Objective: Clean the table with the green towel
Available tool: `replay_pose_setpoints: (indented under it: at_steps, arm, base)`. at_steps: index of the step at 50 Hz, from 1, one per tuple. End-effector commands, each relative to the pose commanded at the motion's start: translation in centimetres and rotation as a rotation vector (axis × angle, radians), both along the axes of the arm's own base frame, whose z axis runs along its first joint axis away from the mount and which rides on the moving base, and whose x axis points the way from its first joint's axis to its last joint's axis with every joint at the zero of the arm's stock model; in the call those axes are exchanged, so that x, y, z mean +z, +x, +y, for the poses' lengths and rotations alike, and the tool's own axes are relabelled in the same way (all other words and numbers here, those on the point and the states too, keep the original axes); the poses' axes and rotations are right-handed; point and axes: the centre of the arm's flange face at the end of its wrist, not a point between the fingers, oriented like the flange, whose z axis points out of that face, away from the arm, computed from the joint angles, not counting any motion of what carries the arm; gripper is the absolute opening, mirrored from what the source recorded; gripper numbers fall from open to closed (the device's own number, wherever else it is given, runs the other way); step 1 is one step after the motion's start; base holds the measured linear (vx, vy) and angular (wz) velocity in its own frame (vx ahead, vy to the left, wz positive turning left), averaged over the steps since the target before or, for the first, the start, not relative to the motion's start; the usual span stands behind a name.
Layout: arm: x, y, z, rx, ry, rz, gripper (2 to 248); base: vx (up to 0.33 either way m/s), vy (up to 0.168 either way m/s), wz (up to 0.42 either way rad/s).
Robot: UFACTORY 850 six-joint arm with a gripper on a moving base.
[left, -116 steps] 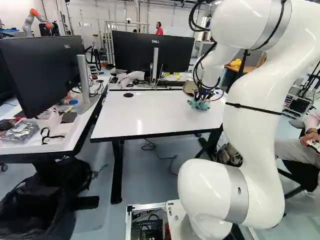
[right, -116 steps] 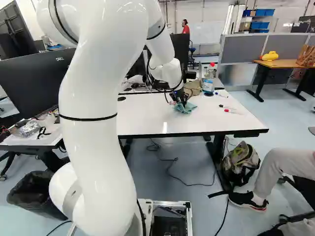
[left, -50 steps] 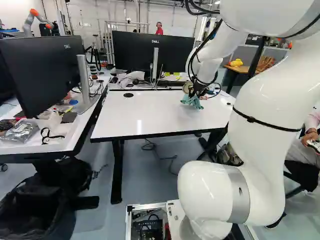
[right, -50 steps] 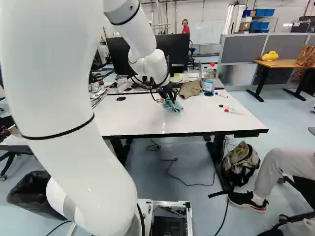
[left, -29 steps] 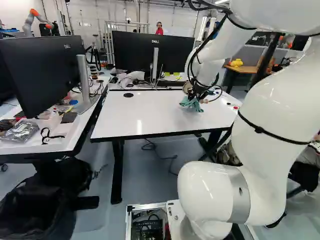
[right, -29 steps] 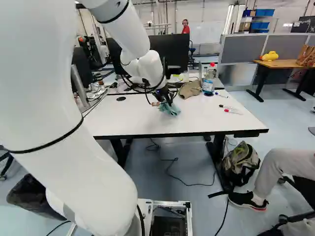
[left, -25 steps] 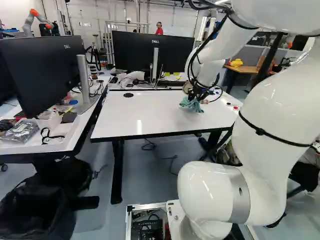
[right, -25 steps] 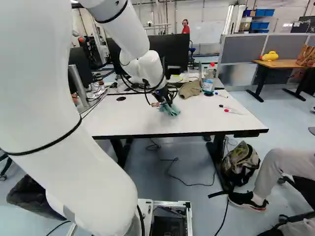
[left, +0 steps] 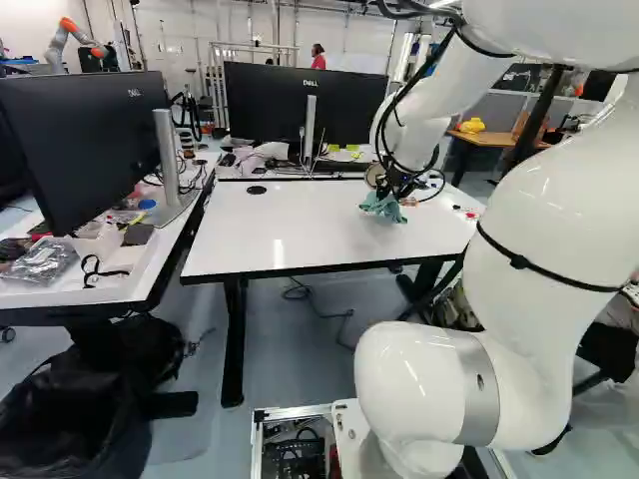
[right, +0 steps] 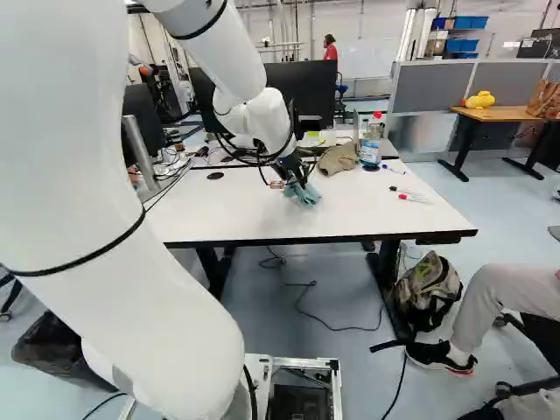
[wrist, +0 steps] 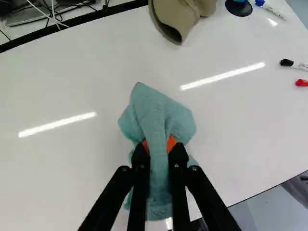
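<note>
From a distance, I grip the green towel (wrist: 159,108) in the end effector (right: 299,178), its orange pads (wrist: 172,143) pressed to either side of a bunched fold, the fingers parted by no more than the cloth between them. The towel hangs down to the white desk (left: 290,235), right of centre in the left base view and just above the middle of the right one, and spreads ahead of the fingertips in the wrist view. My white arm (left: 544,239) fills the right side of the left base view and reaches over the desktop. Beyond the towel, toward the far edge, a beige cap (right: 339,158) lies near a clear bottle (right: 371,149) with a red top. Two markers, one black-capped (wrist: 287,62) and one red-capped (wrist: 301,83), lie close together near the desk's right side in the right base view. A dark monitor (left: 349,105) stands behind the work surface; another robot (left: 60,45) shows at the left base view's upper left.
</note>
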Motion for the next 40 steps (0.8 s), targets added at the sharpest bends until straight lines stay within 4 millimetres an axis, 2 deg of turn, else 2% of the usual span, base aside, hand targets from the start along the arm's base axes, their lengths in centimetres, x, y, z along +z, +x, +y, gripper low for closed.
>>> replay_pose_setpoints:
  at_steps: [22, 40]
  arm:
    - [2.7, 3.1, -2.0, -0.022, -0.016, -0.058, 50]
    - [2.7, 5.6, -4.7, -0.057, -0.02, -0.065, 50]
  base:
    - [0.0, 0.0, 0.0]
    - [0.0, 0.0, 0.0]
